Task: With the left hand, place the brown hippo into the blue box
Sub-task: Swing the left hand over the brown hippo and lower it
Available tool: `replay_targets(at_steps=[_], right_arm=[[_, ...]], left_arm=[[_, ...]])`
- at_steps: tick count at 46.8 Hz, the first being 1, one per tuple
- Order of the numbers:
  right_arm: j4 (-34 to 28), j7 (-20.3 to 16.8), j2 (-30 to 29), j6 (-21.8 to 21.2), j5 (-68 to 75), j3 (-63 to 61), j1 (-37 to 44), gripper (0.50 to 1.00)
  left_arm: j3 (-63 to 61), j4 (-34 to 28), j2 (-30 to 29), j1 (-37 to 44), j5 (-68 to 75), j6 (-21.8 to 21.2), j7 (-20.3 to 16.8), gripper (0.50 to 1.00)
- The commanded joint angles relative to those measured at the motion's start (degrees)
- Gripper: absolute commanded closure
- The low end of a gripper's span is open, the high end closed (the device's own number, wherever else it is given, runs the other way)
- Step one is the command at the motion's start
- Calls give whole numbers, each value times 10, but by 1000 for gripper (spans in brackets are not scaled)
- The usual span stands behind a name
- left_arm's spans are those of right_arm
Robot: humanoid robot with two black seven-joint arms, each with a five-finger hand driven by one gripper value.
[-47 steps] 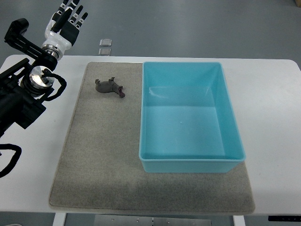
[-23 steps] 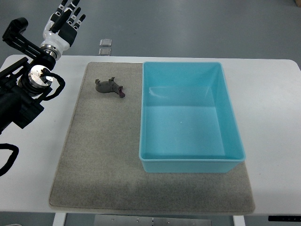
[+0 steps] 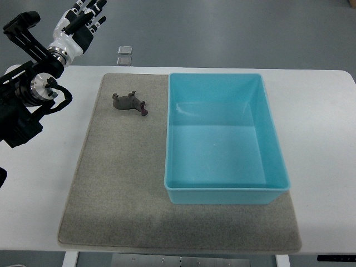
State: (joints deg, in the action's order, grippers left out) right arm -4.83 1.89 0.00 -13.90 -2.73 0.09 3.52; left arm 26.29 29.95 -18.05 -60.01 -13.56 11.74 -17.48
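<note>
1. The left arm comes in from the left edge and runs up toward the upper left corner of the frame, its dark links and cables lying over the white table's left end.
2. The left hand sits at the very top left, beyond the table's far edge, over the grey floor.
3. Its fingers are stretched out and slightly fanned, pointing up and to the right; the hand is loose and holds nothing.
4. The wrist is a white cuff with a silver ring just below the hand, angled down and left into the arm.
5. The hippo lies on the grey mat in the upper left part of the mat, its darker reddish muzzle pointing right and slightly down.
6. The hippo is well apart from the hand, down and to the right of it, and untouched.
7. The box stands on the mat's right half, open side up, its left wall near the hippo but not touching it.
8. Two small square tiles lie on the floor just past the table's far edge, above the hippo.
</note>
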Motion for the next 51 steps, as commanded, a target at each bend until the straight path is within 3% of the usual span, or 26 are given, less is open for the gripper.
replay_targets(at_steps=[1, 31, 51], right_arm=[[0, 0, 0, 0, 0, 0, 0, 564], [0, 0, 0, -1, 0, 0, 0, 564], [0, 0, 0, 0, 0, 0, -1, 564]], left_arm=[[-19, 18, -4, -8, 26, -4, 0, 504], [-200, 88, -44, -70, 402, -4, 4, 501], [-219, 117, -78, -88, 651, 7, 4, 504]])
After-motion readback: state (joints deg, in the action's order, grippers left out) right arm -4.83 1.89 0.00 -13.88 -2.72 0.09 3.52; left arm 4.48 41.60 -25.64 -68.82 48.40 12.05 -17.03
